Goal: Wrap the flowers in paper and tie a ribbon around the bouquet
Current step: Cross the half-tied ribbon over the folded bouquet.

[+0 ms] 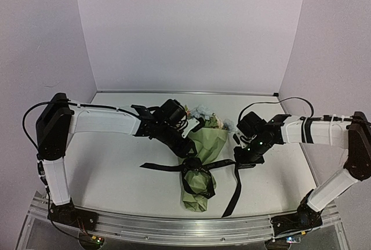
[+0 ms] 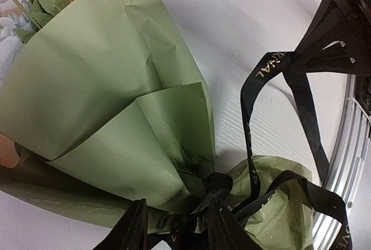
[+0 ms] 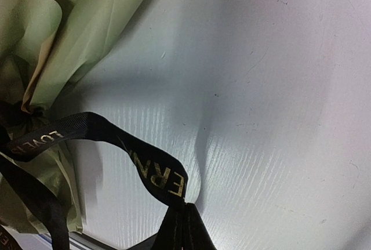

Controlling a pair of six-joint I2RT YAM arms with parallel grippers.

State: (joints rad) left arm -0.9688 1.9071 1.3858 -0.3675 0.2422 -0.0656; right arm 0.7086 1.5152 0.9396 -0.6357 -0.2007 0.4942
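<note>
The bouquet lies on the table, a sage green paper cone with the flowers showing cream and pale blue at its far, wide end. The black lettered ribbon circles the cone's pinched neck in loose loops. One tail lies out to the left and one runs toward the near edge. My left gripper straddles the neck, its fingers part open and closing over the gathered paper and ribbon. To the right of the cone, my right gripper is shut on a raised stretch of ribbon.
An aluminium rail runs along the near table edge, close to the cone's narrow end. White walls close the back and both sides. The left arm reaches across the table's left half.
</note>
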